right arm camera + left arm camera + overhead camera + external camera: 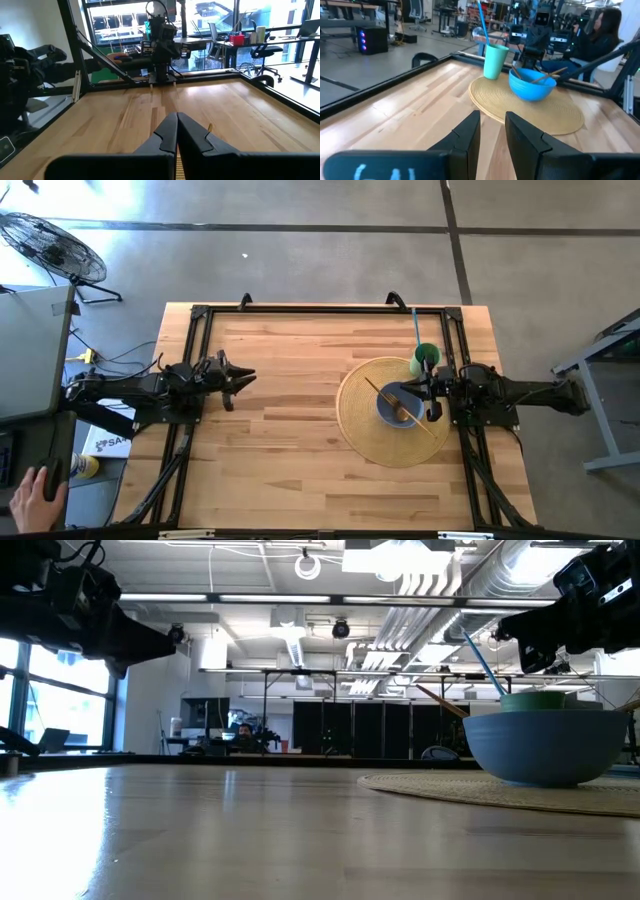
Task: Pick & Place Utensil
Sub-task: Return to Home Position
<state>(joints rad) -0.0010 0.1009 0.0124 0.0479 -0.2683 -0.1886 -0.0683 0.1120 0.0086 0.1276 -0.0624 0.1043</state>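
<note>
A blue bowl (398,410) (545,745) (532,86) stands on a round woven mat (362,430) (560,117) at the table's right. Two thin wooden utensils lean in the bowl, their ends past the rim. Beside the bowl, toward the far edge, a green cup (427,358) (495,61) holds a blue utensil (416,330) (481,20) upright. My right gripper (408,390) (176,121) hovers above the bowl, shut and holding nothing. My left gripper (245,378) (492,127) waits over the table's left half, raised, slightly open.
Black frame rails (200,320) run along the table's edges. Bare wood (290,410) lies between the two arms. A person's hand (35,485) shows off the table's near left corner, and another person (600,30) sits beyond the right side.
</note>
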